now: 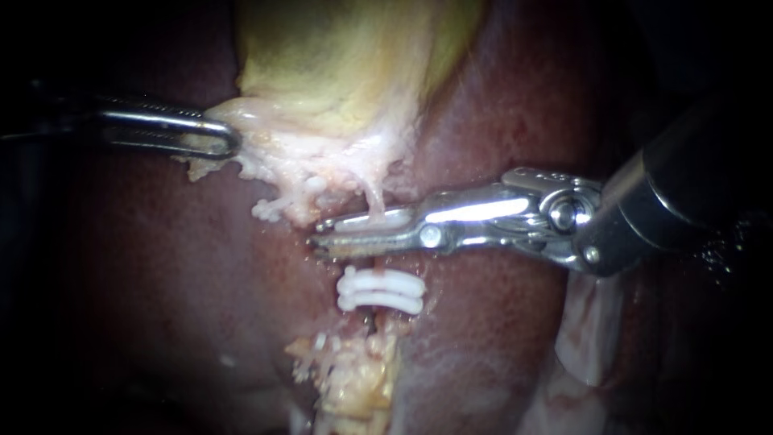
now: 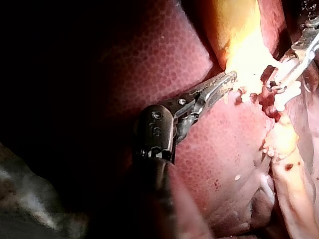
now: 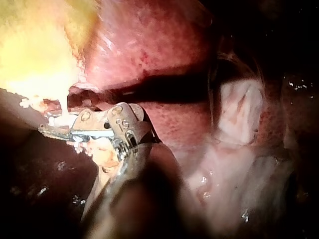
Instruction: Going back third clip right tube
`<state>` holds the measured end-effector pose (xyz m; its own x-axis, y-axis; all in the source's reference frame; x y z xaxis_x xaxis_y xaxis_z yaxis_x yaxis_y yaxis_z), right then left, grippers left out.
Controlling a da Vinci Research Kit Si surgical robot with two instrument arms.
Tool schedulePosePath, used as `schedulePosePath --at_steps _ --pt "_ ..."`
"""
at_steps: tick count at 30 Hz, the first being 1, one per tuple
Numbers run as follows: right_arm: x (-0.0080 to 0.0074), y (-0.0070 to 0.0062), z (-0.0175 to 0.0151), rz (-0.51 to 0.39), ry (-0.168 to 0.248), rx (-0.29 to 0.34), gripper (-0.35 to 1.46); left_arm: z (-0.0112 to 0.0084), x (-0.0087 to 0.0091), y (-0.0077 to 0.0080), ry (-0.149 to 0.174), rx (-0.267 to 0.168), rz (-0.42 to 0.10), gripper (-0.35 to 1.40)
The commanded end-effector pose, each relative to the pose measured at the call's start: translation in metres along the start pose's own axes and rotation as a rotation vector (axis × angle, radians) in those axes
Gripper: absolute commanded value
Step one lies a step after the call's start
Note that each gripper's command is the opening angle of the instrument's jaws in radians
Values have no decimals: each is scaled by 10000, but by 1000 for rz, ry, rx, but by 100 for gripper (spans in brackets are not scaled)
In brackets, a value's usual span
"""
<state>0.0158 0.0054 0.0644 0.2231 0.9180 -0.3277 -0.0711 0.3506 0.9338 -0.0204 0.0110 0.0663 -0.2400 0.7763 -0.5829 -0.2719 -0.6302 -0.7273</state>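
Endoscope close-up on the dark red liver (image 1: 161, 266). The right instrument (image 1: 324, 236), a bright metal shaft entering from 3 o'clock, points toward 9 o'clock. Its jaws are clenched on a white plastic clip (image 1: 370, 219) that sits crosswise on a thin pale tube (image 1: 373, 197). That tube runs from 12 to 6 o'clock, descending from the yellow-green gallbladder (image 1: 346, 64), so jaws and tube meet at about a right angle. Just beside the jaws at 6 o'clock, two more white clips (image 1: 380, 292) lie side by side on the same line. The left instrument (image 1: 221, 138), a slim metal shaft from 9 o'clock, grasps ragged pale tissue (image 1: 266, 153) at the gallbladder's lower edge, well apart from the clip. Backing away would likely mean releasing, then sliding straight toward 3 o'clock, across the tube rather than along it. Only the right instrument is at the clip.
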Motion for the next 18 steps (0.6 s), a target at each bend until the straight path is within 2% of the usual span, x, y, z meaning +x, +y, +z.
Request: schedulePosePath --at_steps 1,3,5,8,12,18 --pt "0 0 0 0 0 0 -35 0 0 0 0 0 0 -35" --pt "0 1 1 5 0 -1 -31 0 0 0 0 0 0 -35" --pt "-3 3 5 3 1 -2 2 0 0 0 0 0 0 -35" --pt "-8 12 12 -14 2 -7 27 0 0 0 0 0 0 -35" --pt "-13 27 18 -73 5 -16 39 0 0 1 0 0 0 -35" --pt "-10 46 13 -114 45 -74 44 0 0 1 0 0 0 -35"
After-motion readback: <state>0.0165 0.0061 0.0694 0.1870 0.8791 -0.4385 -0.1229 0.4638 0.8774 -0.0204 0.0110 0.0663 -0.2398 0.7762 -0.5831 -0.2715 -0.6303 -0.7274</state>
